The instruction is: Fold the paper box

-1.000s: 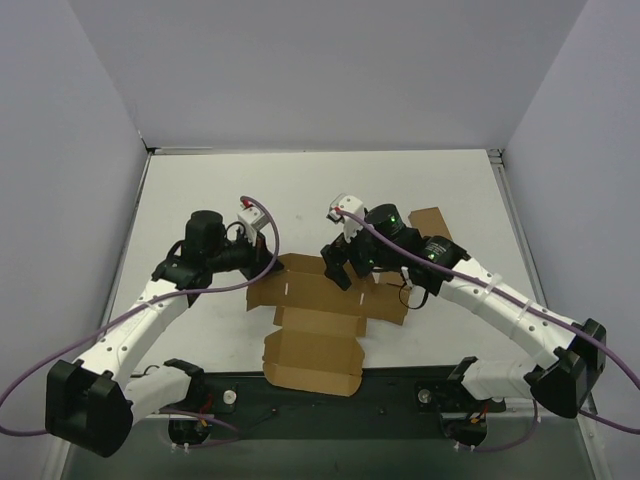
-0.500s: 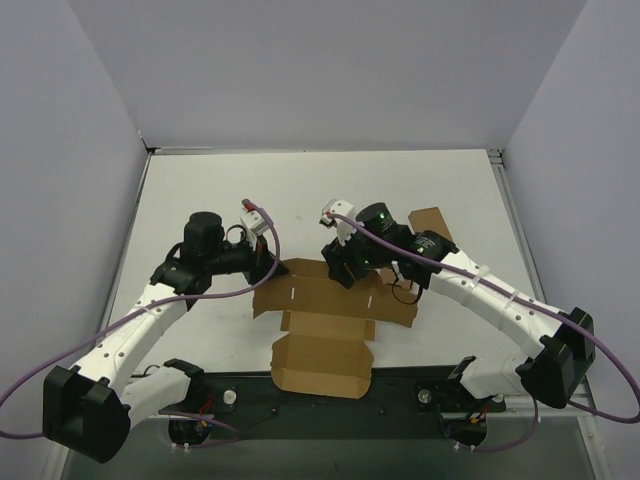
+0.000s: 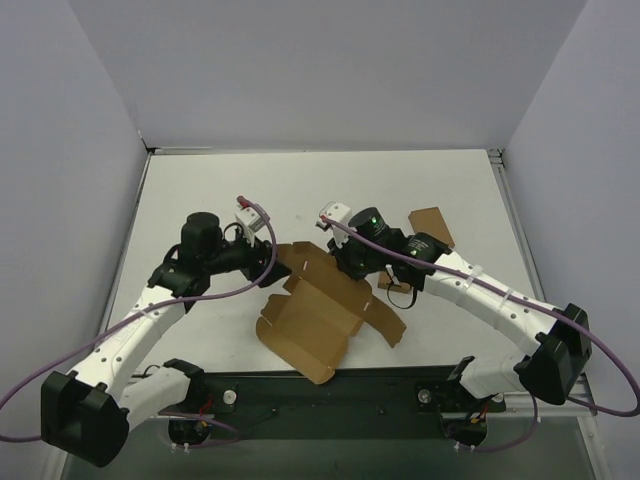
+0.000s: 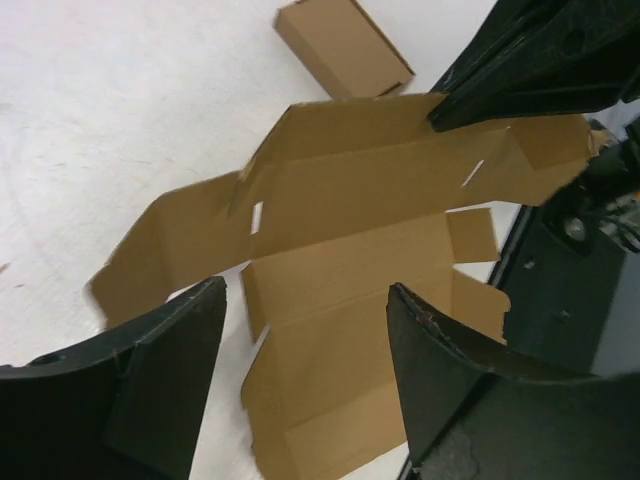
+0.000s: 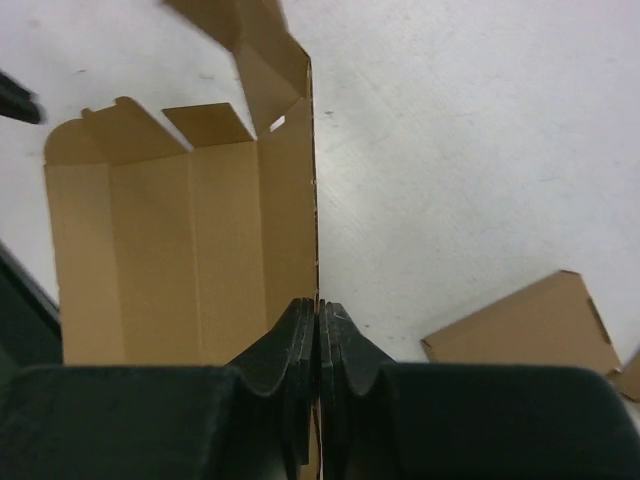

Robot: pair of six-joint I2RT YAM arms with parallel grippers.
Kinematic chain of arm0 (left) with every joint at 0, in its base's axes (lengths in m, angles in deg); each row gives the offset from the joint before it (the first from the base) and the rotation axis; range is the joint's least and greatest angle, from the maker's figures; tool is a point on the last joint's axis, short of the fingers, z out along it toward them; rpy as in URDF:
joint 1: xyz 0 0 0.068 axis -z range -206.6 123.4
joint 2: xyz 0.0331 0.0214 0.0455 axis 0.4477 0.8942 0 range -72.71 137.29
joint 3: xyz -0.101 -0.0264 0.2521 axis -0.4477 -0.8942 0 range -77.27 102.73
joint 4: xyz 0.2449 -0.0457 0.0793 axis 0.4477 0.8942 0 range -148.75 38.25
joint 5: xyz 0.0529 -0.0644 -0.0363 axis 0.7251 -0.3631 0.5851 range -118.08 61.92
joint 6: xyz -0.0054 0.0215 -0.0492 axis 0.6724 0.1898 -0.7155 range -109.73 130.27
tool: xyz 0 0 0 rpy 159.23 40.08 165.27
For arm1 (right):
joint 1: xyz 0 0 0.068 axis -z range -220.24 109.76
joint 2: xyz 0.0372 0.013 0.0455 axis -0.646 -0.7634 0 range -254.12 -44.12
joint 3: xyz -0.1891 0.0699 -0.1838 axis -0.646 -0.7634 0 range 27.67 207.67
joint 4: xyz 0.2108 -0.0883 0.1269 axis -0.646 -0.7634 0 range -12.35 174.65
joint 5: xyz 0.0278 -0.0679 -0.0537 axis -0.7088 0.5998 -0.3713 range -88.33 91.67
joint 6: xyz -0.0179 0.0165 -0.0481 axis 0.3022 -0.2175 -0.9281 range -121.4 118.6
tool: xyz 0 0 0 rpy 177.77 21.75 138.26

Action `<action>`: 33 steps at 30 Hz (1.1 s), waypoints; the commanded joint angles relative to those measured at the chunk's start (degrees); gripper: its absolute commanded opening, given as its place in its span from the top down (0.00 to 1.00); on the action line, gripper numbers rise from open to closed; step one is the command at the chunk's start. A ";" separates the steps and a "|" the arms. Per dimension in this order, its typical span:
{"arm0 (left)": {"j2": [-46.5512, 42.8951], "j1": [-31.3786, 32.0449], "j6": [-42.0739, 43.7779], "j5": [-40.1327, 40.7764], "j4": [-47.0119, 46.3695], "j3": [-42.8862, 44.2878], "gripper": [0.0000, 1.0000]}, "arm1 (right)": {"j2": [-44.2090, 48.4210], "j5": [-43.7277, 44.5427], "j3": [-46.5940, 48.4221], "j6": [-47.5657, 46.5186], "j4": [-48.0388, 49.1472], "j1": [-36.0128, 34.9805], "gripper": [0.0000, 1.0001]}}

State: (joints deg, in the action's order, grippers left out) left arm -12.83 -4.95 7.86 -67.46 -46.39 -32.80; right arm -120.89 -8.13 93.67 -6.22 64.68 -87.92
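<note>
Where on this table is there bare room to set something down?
Bare: the far half of the table, from the back wall to the arms, and the right side between the small box and the table's edge. Crowded: the middle, with the paper box and the left gripper and right gripper at it.

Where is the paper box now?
Top view: the paper box sits unfolded mid-table, between both arms, one edge pinched by the right tool.
</note>
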 commanded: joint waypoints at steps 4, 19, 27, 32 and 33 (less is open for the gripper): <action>-9.07 -0.30 -2.07 16.69 -4.97 -2.01 0.21 | -1.54 23.92 -3.41 3.59 2.73 -1.71 1.00; -6.01 18.86 -22.01 36.56 -19.73 -14.65 0.27 | -9.53 48.82 -6.58 7.19 7.93 -11.29 1.00; 5.68 26.51 -26.14 42.36 -35.98 -19.68 0.36 | -9.36 48.12 -7.29 10.88 8.01 -11.73 1.00; 14.64 28.79 -29.66 42.36 -48.20 -19.69 0.44 | -8.40 47.33 -8.25 12.11 8.10 -11.56 1.00; 16.22 29.15 -30.10 42.71 -49.09 -19.16 0.44 | -8.13 47.42 -8.34 12.38 8.19 -11.64 1.00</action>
State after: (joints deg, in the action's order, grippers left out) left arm -1.33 22.44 -19.03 -26.76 -81.65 -53.42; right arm -131.14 36.85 86.11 4.30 72.90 -99.33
